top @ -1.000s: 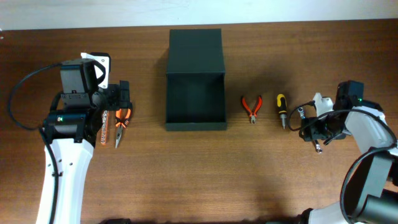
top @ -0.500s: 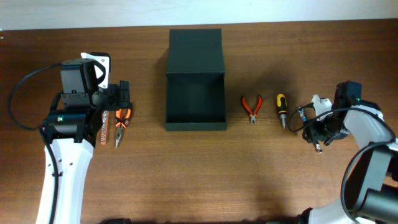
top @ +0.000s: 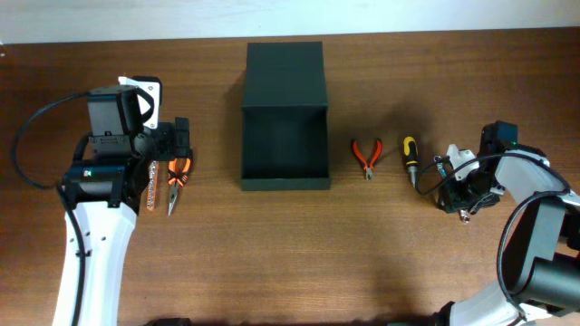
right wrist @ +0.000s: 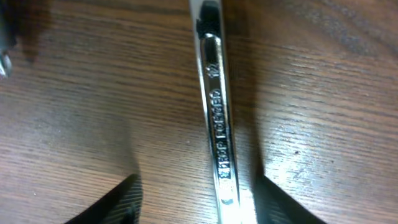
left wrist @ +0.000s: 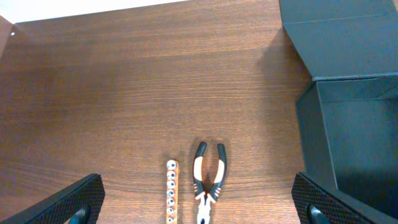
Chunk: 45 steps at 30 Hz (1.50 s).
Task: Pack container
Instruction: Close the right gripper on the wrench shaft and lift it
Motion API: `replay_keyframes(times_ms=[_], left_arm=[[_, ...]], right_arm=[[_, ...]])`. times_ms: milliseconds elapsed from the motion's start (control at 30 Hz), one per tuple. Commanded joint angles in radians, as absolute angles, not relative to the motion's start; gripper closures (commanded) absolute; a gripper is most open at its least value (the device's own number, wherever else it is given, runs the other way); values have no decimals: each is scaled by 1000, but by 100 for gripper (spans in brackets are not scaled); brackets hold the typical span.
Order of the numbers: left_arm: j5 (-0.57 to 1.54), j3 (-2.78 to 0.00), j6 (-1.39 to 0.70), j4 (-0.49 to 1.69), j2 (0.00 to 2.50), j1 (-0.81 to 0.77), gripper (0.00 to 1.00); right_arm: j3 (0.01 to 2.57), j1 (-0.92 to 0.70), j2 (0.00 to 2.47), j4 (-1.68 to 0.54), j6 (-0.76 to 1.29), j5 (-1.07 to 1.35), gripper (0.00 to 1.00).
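The container [top: 284, 149] sits in the middle of the table [top: 362, 263], open. Its lid [top: 284, 72] is folded back flat toward 12 o'clock, and from above I can see nothing inside it. So the packing looks barely begun, and the step in hand is the first pick-up on the right side.

Out at 3 o'clock from the box, the right gripper [right wrist: 196, 199] is low over a chrome wrench [right wrist: 216, 124] lying flat on the wood. The wrist view shows its jaws astride the shaft and not clenched: one of the fingers [right wrist: 118, 202] stands clear of the metal with bare wood between, while the other is close beside it. I can't say whether that one touches.

Between that arm and the box lie a screwdriver [top: 410, 158] and small red pliers [top: 367, 156], both untouched.

At 9 o'clock the left gripper [left wrist: 199, 186] hangs spread wide and holding nothing above orange-handled pliers [left wrist: 208, 180] and a bit strip [left wrist: 171, 196], which lie side by side.

As I judge it, the next move calls for the right jaws to close squarely on the wrench. The shaft is thin, slick and flat on the table, so a grip off centre could let it swing or slip. After that it must be lifted and carried toward 9 o'clock, clearing the two tools and the box's near wall — then let go inside.
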State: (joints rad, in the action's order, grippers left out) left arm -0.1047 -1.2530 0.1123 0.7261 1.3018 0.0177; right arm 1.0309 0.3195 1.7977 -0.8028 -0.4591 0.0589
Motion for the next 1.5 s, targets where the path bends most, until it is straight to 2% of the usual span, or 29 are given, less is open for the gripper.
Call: replay_keyframes(times_ms=[0,367,467,833,1267,1400,1467], left_arm=[[-91,-1272,122,726,1313,16,1],[-91,-1272,122,725,1330,16,1],[-91,-1272,122,725,1338,16,1],[-91,-1272,122,720,1357,16,1],[-91,-1272,122,716,1357,16,1],[-91,-1272,122,716,1357,16,1],[-91,-1272,122,716,1357,16,1]], right_arm=[[1031,313,1820,-806,-467,19,48],[1031,313,1823,-801,-466,-13,65],[1031,313,1823,-783,-463,-13,59],[1031,312,1823,-736,-489,-38,59],[1031,313,1824,-782,-521,-5,67],[1031,312,1824,-797,-520,-5,71],[1031,312,1824,-797,-519,-6,77]])
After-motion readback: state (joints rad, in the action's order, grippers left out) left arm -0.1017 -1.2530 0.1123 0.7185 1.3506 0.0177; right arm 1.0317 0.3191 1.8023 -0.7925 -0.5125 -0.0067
